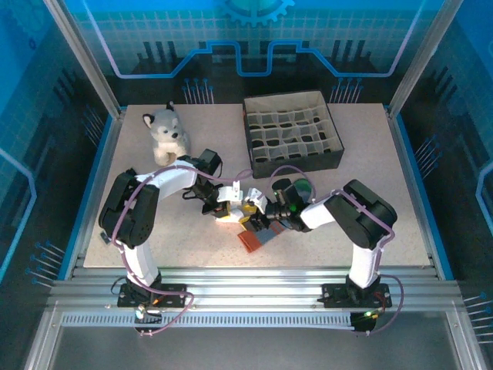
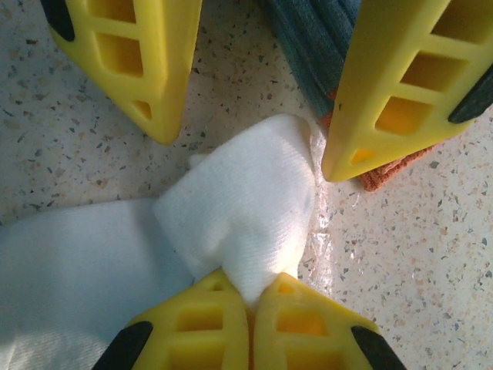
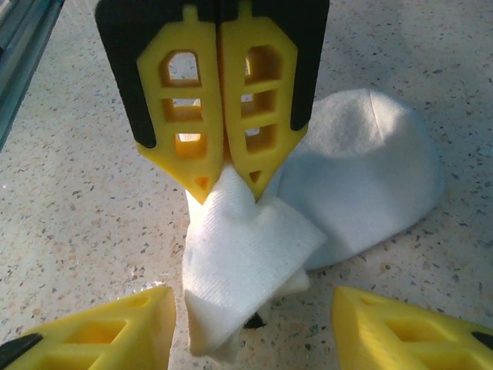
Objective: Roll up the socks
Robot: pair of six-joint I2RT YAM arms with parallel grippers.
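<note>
White sock (image 3: 254, 254) in front half of table (image 1: 370, 154), pinched by closed left gripper (image 2: 250, 308), right gripper (image 3: 253, 302) open astride it, grey-blue sock (image 2: 316, 38) seemingly touching.

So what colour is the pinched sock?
Plain white; the sock shows best in the left wrist view.

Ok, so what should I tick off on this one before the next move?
1. Left gripper holding the white fabric sock: ok, jaws shut on its folded end.
2. Right gripper ready to take the fold: ok, jaws open on either side of it.
3. Right jaws touching the white sock: cannot tell.
4. Grey-blue ribbed sock with the orange cuff clear of the right jaws: not ok, one jaw stands over its cuff.
5. White sock rolled: not ok, one end is folded and the rest lies loose.
6. Grey-white plush husky toy and dark divided box out of the way: ok, both are at the far side.
</note>
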